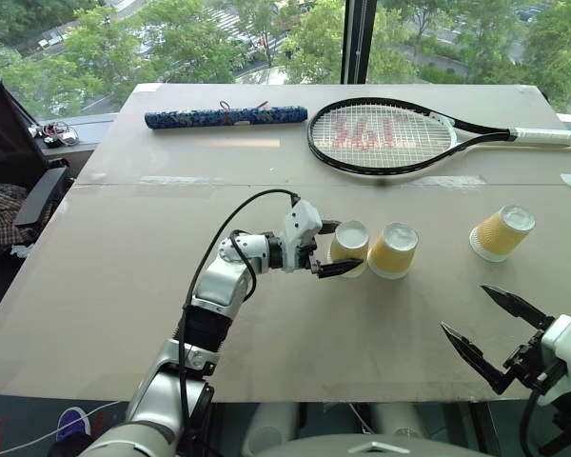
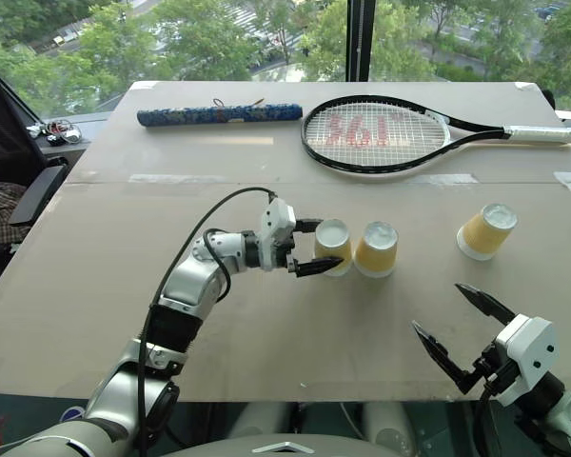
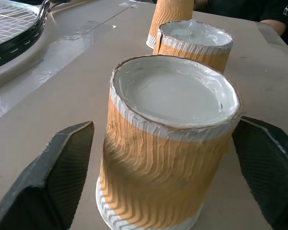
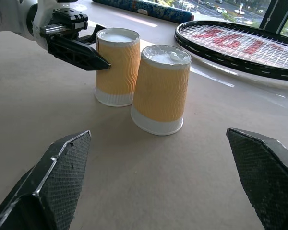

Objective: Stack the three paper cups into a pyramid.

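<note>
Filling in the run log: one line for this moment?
left gripper: open, straddling left cup | middle cup: upside down beside it | third cup: apart, tilted | right gripper: open, idle

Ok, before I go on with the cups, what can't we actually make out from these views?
- Gap between the two near cups: head views too small; left wrist view has one cup hiding the other's base.
- Third cup: the second cup hides part of it in the left wrist view.
- Racket handle: cut off by the head view's edge.
</note>
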